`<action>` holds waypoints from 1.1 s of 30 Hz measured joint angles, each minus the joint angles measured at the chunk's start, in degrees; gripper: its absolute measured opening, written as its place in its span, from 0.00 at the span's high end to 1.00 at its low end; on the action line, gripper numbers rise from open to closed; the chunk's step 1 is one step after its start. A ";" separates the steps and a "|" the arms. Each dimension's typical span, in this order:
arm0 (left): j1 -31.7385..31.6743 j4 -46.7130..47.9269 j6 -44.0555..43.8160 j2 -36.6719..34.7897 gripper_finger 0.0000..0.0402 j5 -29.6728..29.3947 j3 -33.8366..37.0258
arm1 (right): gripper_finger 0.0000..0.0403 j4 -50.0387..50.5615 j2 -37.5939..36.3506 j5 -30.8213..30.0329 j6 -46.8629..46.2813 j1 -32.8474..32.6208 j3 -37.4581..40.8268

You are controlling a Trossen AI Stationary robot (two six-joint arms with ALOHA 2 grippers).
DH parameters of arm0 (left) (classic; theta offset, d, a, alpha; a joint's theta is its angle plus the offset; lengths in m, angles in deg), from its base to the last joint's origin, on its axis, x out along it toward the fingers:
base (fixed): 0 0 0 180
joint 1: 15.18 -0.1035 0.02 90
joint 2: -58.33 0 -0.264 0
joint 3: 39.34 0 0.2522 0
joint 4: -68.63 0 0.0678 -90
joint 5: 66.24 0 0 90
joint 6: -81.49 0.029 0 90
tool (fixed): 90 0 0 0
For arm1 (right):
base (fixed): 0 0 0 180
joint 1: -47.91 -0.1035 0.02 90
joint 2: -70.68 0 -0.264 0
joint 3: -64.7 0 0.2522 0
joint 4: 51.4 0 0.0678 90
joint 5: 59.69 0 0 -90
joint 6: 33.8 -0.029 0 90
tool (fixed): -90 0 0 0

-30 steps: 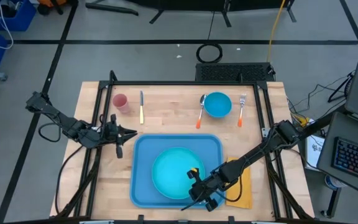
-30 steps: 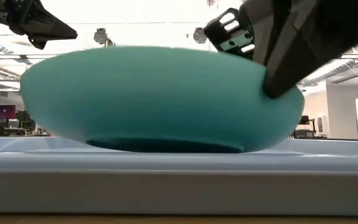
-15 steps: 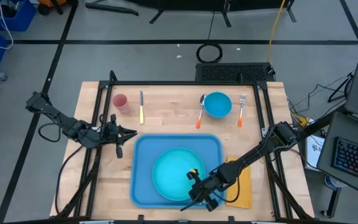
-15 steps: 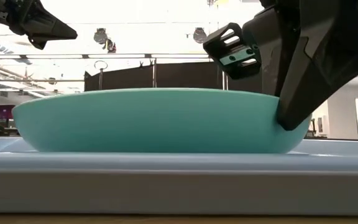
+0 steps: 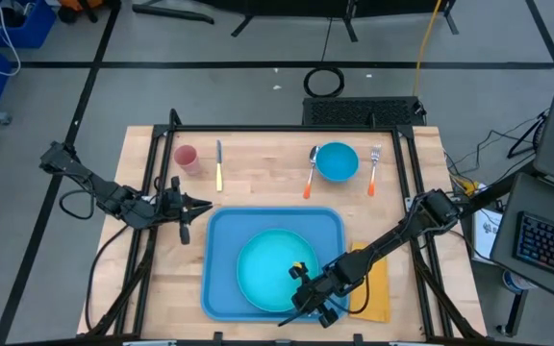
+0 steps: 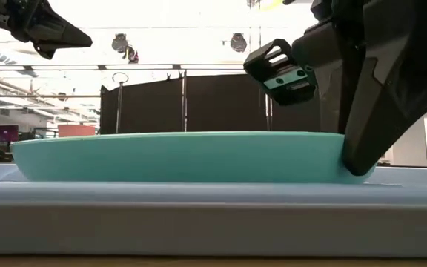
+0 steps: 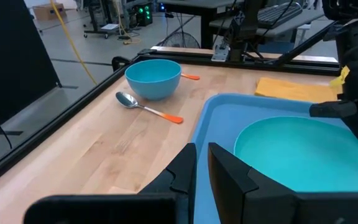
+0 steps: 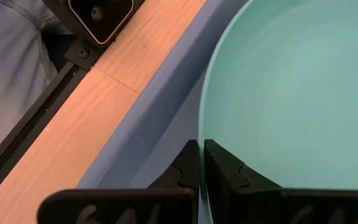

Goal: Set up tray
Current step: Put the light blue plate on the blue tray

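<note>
The light-blue tray (image 5: 221,235) lies near the table's front edge, and a round turquoise plate (image 5: 269,269) lies flat in it, resting on its base (image 6: 184,174). My right gripper (image 5: 306,291) is over the plate's near right side, shut on the rim. My left gripper (image 5: 183,204) hangs just off the tray's far left corner. Its fingers (image 7: 188,163) stand a narrow slit apart with nothing between them. My right gripper pinches the plate's rim (image 8: 202,134) at its near right side, one finger on the inner face and one on the outer. The fingers (image 6: 362,152) slant down from the table's near right. The plate lies level on the tray floor.
Along the far edge lie a pink cup (image 5: 186,158), a knife (image 5: 219,165), a spoon (image 5: 311,173), a blue bowl (image 5: 337,161) and a fork (image 5: 374,169). A yellow-orange napkin (image 5: 375,293) lies right of the tray. A person in jeans (image 8: 11,56) stands past the table's near edge.
The plate was tilted with its underside showing. It has come down in my right gripper's hold and now lies flat on the tray. My right gripper has sunk a little with it and stayed shut on the rim.
</note>
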 joint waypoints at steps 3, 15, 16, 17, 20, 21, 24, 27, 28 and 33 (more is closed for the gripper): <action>0.00 0.11 -0.02 0.02 0.88 0.00 0.00 | 1.00 0.00 -0.02 0.07 -0.08 0.00 0.00; 0.01 0.22 -0.04 0.00 0.88 -0.01 0.00 | 0.93 0.07 0.09 0.32 -1.16 0.00 0.02; 0.02 0.22 -0.04 0.00 0.88 0.00 0.00 | 0.93 0.06 0.07 0.31 -1.20 0.00 0.02; 0.00 0.22 -0.04 0.02 0.88 0.00 0.00 | 0.92 0.05 0.07 0.25 -1.22 0.00 0.02; 0.00 0.22 -0.07 0.02 0.88 0.00 0.00 | 0.91 0.00 0.08 0.07 -1.21 0.00 0.04; 0.00 0.22 -0.07 0.02 0.88 0.00 0.00 | 0.91 -0.02 0.09 0.04 -1.33 0.00 0.04; 0.01 0.21 -0.07 0.00 0.88 0.00 0.00 | 0.91 -0.06 0.07 -0.60 -1.48 0.00 0.04; 0.00 0.21 -0.07 0.02 0.88 0.00 0.00 | 0.91 -0.22 0.07 -2.27 -1.34 -0.15 0.07; 0.01 0.22 -0.07 0.02 0.88 0.00 0.00 | 0.90 -0.26 0.07 -2.63 -1.31 -0.22 0.09; 0.00 0.22 -0.07 0.02 0.88 0.00 0.00 | 0.86 -0.58 0.09 -3.16 -1.00 -0.50 0.09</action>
